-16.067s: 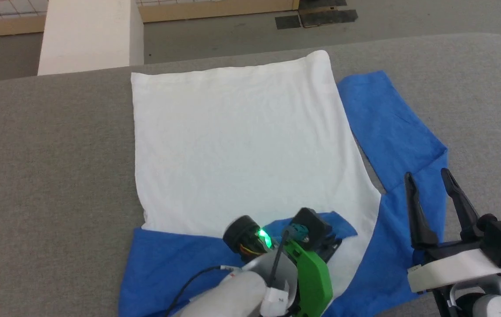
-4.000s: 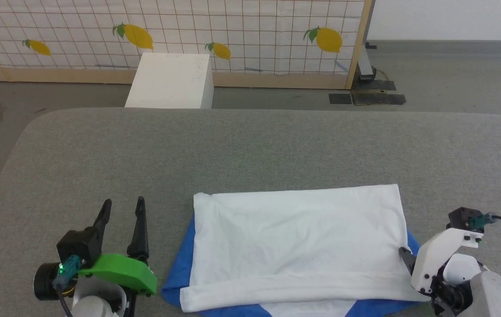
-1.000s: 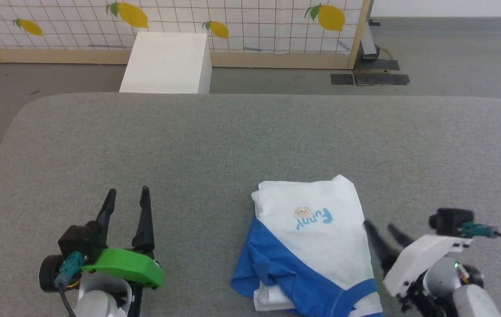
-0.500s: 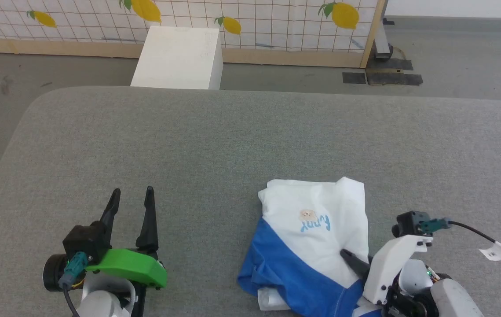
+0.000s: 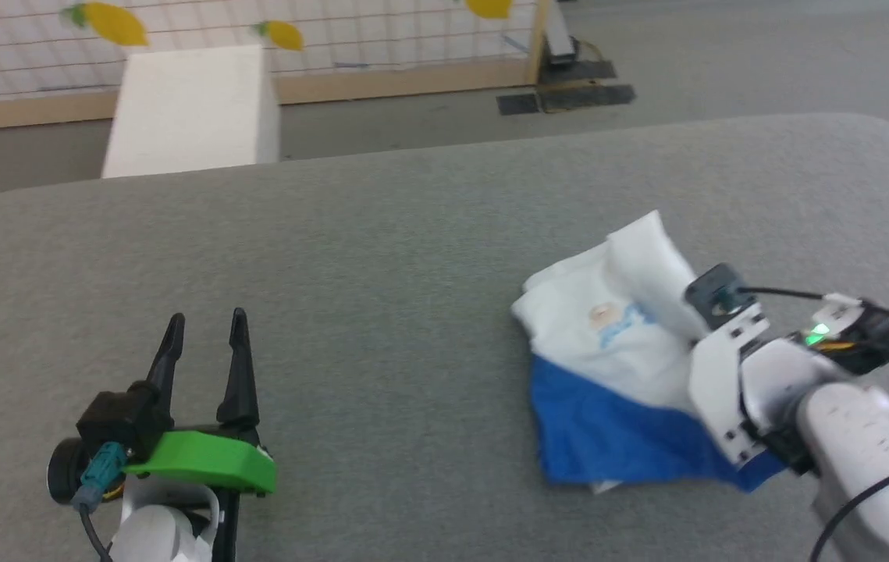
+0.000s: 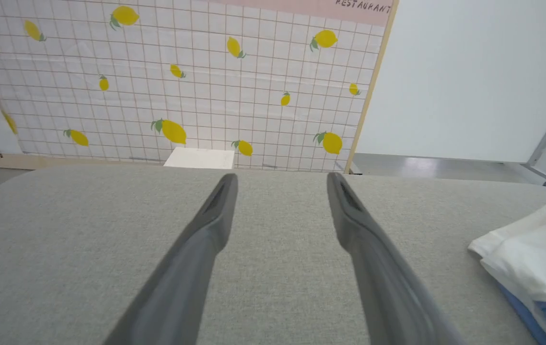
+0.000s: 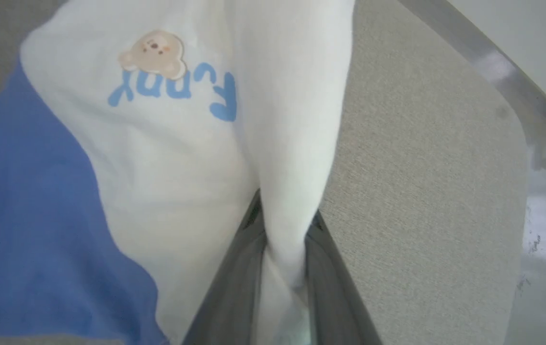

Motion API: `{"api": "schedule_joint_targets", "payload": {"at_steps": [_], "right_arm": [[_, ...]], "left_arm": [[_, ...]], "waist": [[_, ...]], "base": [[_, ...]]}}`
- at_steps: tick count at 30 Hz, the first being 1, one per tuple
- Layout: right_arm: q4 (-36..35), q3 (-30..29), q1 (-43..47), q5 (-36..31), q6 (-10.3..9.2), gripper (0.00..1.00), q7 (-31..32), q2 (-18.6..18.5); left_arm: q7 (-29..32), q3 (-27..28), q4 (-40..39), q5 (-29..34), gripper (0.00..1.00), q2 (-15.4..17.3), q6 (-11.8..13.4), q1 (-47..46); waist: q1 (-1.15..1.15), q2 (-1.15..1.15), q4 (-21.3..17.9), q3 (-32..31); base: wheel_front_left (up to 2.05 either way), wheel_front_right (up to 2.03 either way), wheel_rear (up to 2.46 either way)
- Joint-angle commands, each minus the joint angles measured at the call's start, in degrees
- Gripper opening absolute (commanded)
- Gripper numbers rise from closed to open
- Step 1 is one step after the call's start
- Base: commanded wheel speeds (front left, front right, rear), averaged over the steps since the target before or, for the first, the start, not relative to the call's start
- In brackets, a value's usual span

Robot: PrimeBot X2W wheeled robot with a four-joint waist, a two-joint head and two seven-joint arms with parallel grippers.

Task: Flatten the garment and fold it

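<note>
The right claw has snapped in since a moment ago, when its fingers stood apart beside the shirt. Now it's clenched on a white fold along the shirt's right edge. The shirt sits folded and bunched on the right side of the desk, near the rounded far corner. The left claw stays spread wide, well apart, with bare desk between.

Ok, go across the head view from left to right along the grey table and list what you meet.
The left gripper, open → bare grey table → garment, bundled white over blue → the right arm's pale forearm, overlapping the bundle's right edge.
</note>
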Motion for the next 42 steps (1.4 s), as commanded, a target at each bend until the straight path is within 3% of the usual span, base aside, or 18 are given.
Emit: {"api": "schedule_joint_targets", "payload": {"at_steps": [1, 6, 11, 12, 20, 27, 28, 30, 36, 42], "right_arm": [[-0.28, 0.03, -1.67, -0.25, -0.11, 0.00, -0.03, -1.58], [1.09, -1.10, -6.03, -1.44, -0.11, 0.00, -2.59, -6.98], [4.86, -5.11, -9.91, -3.96, -0.11, 0.00, -7.13, -8.51], [8.37, -8.81, -11.95, -6.43, -0.11, 0.00, -10.01, -8.65], [17.92, -20.63, -18.48, -14.98, -0.11, 0.00, -19.72, -6.77], [22.25, -27.50, -21.14, -20.34, -0.11, 0.00, -22.16, -5.06], [22.76, -28.52, -21.15, -21.14, -0.11, 0.14, -22.31, -4.67], [23.34, -30.15, -21.00, -22.47, -0.11, 1.00, -22.89, -4.10], [22.42, -35.29, -19.19, -21.03, -0.11, 1.00, -29.43, -1.24], [18.80, -35.21, -13.99, -16.08, -0.11, 1.00, -36.48, 1.54]], "left_arm": [[-0.24, 0.16, -0.41, 0.69, 1.00, 0.05, -0.44, -1.53], [-0.24, -0.24, -1.43, 2.05, 1.00, 0.91, -1.22, -4.39], [0.18, -0.28, -2.81, 3.23, 1.00, 3.02, -1.50, -6.83], [1.34, -0.22, -4.24, 3.69, 1.00, 4.47, -1.69, -8.11], [4.55, -0.27, -8.55, 4.39, 1.00, 7.25, -1.77, -10.25], [4.87, -0.30, -9.46, 4.10, 1.00, 7.65, -1.50, -10.89], [4.73, -0.37, -9.21, 4.01, 1.00, 7.56, -1.45, -10.77], [4.23, -0.44, -8.40, 3.74, 1.00, 7.22, -1.28, -10.45], [2.00, -1.03, -4.59, 2.68, 1.00, 5.25, -0.99, -8.79], [0.55, -1.81, -0.45, 1.80, 1.00, 2.88, -0.85, -6.26]], "waist": [[0.00, 0.00, -7.99, 4.73], [0.00, 0.00, -13.23, 9.39], [0.00, 0.00, -16.18, 14.21], [0.00, 0.00, -16.69, 17.11], [0.00, 0.00, -14.16, 23.79], [0.00, 0.00, -11.76, 25.07], [0.00, 0.00, -11.49, 24.73], [0.00, 0.00, -10.97, 23.54], [0.00, 0.00, -9.26, 16.49], [0.00, 0.00, -6.78, 7.93]], "base": [[0.00, 0.00, 0.00], [0.00, 0.00, 0.00], [0.00, 0.00, 0.00], [0.00, 0.00, 0.00], [0.00, 0.00, 0.00], [0.00, 0.00, 0.00], [0.00, 0.00, 0.00], [0.00, 0.00, 0.00], [0.00, 0.00, 0.00], [0.00, 0.00, 0.00]]}}
